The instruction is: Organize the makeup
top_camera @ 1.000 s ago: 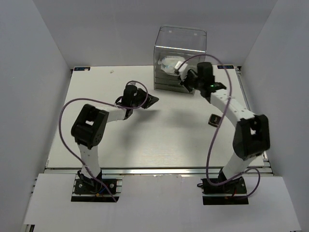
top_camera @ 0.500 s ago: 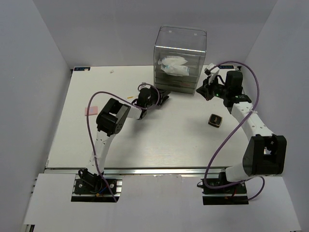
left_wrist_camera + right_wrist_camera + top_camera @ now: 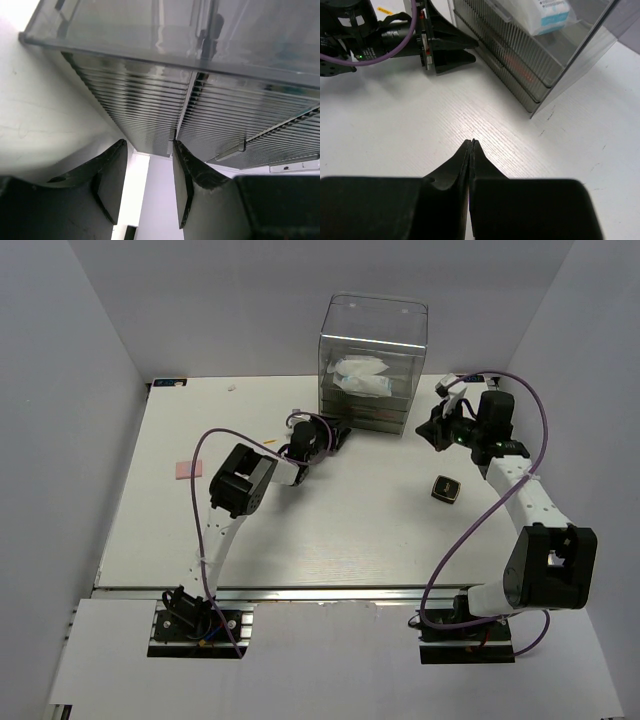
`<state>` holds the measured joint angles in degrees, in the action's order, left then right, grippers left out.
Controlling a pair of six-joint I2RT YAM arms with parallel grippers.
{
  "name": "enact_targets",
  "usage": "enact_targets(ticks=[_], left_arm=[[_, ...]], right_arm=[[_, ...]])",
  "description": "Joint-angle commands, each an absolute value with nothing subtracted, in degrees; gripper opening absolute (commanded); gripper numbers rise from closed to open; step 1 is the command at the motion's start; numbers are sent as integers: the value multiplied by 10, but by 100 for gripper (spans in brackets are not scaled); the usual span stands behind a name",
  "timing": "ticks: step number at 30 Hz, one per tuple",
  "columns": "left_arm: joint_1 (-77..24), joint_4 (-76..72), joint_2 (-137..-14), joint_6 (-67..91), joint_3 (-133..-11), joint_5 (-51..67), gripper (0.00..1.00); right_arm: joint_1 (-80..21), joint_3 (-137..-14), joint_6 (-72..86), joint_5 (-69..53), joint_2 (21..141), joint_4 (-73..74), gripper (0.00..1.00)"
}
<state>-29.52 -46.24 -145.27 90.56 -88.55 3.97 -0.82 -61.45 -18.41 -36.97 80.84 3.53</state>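
Looking down from above, you had the left gripper (image 3: 337, 436) at the front lower-left corner of the clear acrylic drawer box (image 3: 372, 365). Its jaws were parted with nothing between them, and the ribbed drawer fronts (image 3: 150, 100) lay just past the fingertips. The right gripper (image 3: 437, 428) sat just off the box's right front corner, clenched on nothing, over bare table (image 3: 330, 530).

The box stood at the table's far edge, close to the back wall. In front of the box the table lay open between both arms.

White-blue crinkly packets (image 3: 362, 378) filled the box's top compartment. The black square compact (image 3: 446, 489) lay in front and to the right of the box, beside the right forearm. The pink square (image 3: 188, 469) lay well to the box's left front, and a thin yellowish stick (image 3: 270, 443) lay nearer, just left of the left wrist.

The packets' blue print and the compact's gold mark were too small to read.
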Motion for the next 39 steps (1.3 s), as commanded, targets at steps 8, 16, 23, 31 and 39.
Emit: enact_targets(ticks=[8,16,23,31,39], left_arm=[[-298,-491,-1472,933,-914,15,48],[-299,-513,-1484,944,-924,8,36],[-301,-516,-1494,954,-933,-10,18],[-304,-551,-1477,960,-891,-12,0],[-303,-605,-1422,949,-782,-4,0]], right_arm=[[-6,-592,-191,-386,796,42,0],[-6,-583,-191,-386,798,45,0],[-7,-580,-194,-381,801,47,0],[-6,-571,-196,-380,800,52,0],[-7,-559,-202,-374,800,60,0]])
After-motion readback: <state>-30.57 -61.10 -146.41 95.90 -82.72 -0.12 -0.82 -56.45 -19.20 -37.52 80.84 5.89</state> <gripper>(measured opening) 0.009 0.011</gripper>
